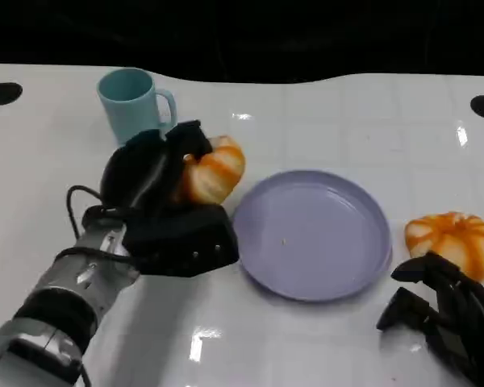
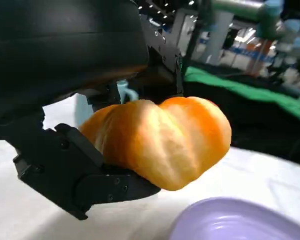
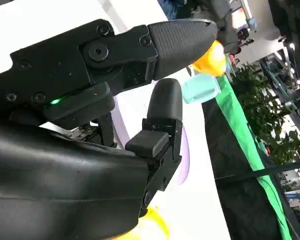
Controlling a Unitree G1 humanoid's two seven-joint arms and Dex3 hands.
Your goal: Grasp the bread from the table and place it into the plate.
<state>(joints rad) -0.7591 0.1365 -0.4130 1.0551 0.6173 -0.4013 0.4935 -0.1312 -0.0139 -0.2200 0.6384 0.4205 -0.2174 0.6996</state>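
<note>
My left hand (image 1: 157,214) grips an orange-and-cream striped bread roll (image 1: 214,172), lifted above the table just left of the purple plate (image 1: 306,278). In the left wrist view the bread roll (image 2: 162,140) sits between black fingers (image 2: 80,175), with the plate rim (image 2: 240,222) below it. A second bread roll (image 1: 453,240) lies on the table right of the plate. My right hand (image 1: 448,314) rests near the front right, just below that roll, holding nothing, fingers apart (image 3: 175,40).
A light blue mug (image 1: 133,101) stands at the back left, just behind my left hand; the mug (image 3: 200,87) also appears in the right wrist view. The white table ends in a dark edge at the back.
</note>
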